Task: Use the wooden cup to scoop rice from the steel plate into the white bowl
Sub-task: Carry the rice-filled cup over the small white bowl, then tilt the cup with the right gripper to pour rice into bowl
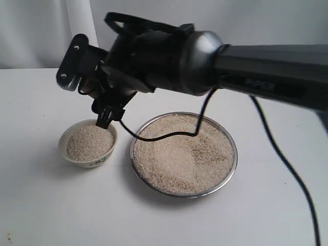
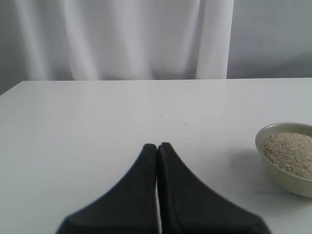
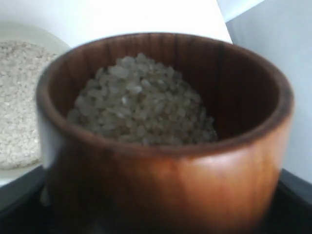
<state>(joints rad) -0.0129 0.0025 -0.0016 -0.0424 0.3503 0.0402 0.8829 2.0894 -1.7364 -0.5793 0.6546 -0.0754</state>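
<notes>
The wooden cup (image 3: 185, 185) fills the right wrist view, upright and partly filled with rice (image 3: 141, 102). My right gripper (image 1: 105, 110) is shut on it, with dark fingers (image 3: 19, 204) on both sides of it. The right arm reaches across the steel plate (image 1: 233, 148), which is full of rice (image 1: 184, 154), and holds the cup just above the white bowl (image 1: 95, 162). The bowl holds a mound of rice (image 1: 89, 142). The cup is mostly hidden behind the gripper in the exterior view. My left gripper (image 2: 157, 146) is shut and empty, well above the table, with the white bowl (image 2: 282, 175) off to one side.
A black cable (image 1: 169, 136) hangs from the right arm and drapes over the rice in the plate. Another cable (image 1: 287, 169) trails down over the table on the right. A white curtain (image 2: 131, 39) hangs behind the table.
</notes>
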